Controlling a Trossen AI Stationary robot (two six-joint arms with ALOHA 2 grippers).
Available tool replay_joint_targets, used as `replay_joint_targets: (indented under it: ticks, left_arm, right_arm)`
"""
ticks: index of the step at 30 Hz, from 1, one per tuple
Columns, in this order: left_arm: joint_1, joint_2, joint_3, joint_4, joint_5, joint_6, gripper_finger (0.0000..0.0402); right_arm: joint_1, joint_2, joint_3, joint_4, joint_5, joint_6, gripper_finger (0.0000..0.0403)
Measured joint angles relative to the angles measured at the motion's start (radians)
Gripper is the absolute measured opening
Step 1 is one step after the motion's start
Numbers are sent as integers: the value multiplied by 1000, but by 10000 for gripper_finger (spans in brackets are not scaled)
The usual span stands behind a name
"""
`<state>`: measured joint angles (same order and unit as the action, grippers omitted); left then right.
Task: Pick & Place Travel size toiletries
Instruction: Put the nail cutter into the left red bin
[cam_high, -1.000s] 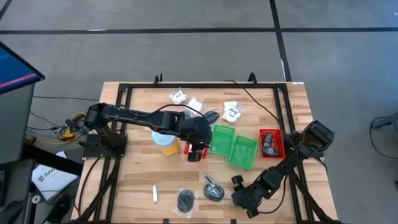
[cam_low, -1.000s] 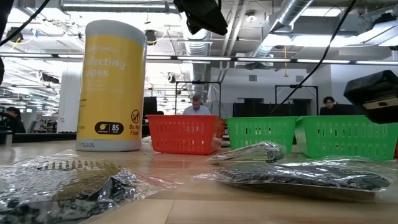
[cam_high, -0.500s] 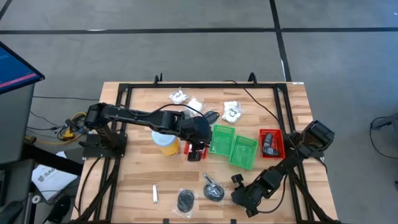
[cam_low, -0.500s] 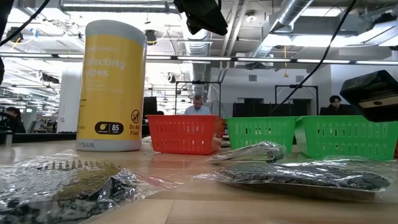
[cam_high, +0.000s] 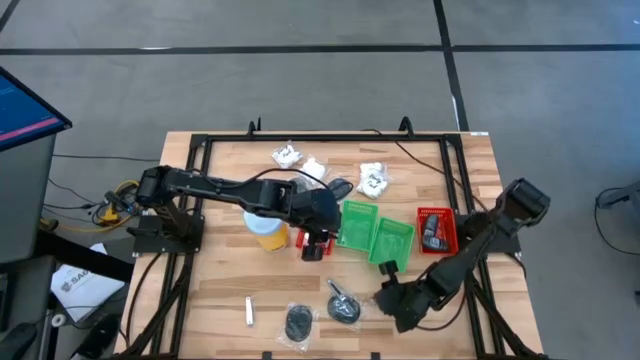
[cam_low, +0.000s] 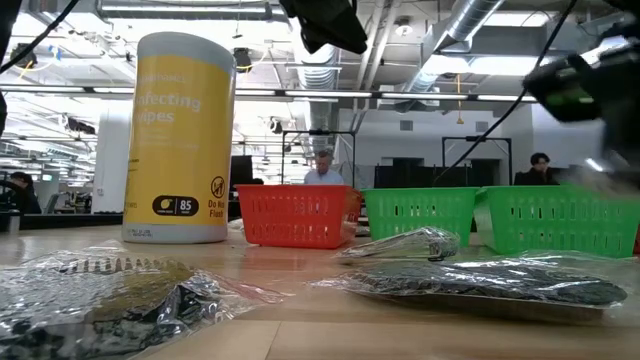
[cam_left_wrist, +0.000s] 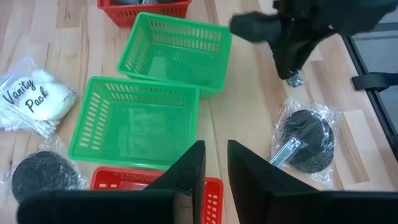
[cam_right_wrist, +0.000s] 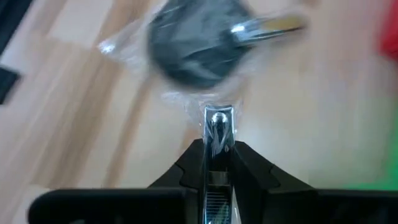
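Right wrist view — right gripper (cam_right_wrist: 216, 134) clamps silvery nail clipper (cam_right_wrist: 217, 132), above disc packet (cam_right_wrist: 193, 46)

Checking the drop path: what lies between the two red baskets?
In the high view, two green baskets lie between the red baskets.

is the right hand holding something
Yes, the right hand is shut on a small silvery nail clipper, lifted above the bagged dark disc.
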<state>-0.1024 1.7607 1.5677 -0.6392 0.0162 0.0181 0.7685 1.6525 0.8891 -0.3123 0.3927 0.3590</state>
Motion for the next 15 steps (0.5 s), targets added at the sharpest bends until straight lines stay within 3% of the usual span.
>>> replay_joint_targets:
  ticks: [15]
  left_arm:
    - [-2,0,0,63,0,3,61]
  right_arm:
    - [-87,-240,4,-26,283,-102,44]
